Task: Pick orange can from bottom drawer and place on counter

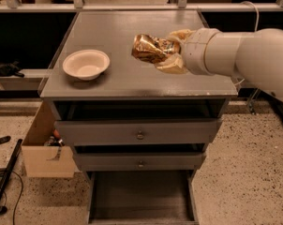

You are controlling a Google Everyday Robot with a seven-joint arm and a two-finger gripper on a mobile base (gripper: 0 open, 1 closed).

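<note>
We hold our gripper (166,54) over the counter (127,25), its tan fingers clamped on the crumpled orange can (147,48), to the right of the cream bowl (86,63). The bottom drawer (141,196) stands open below.
</note>
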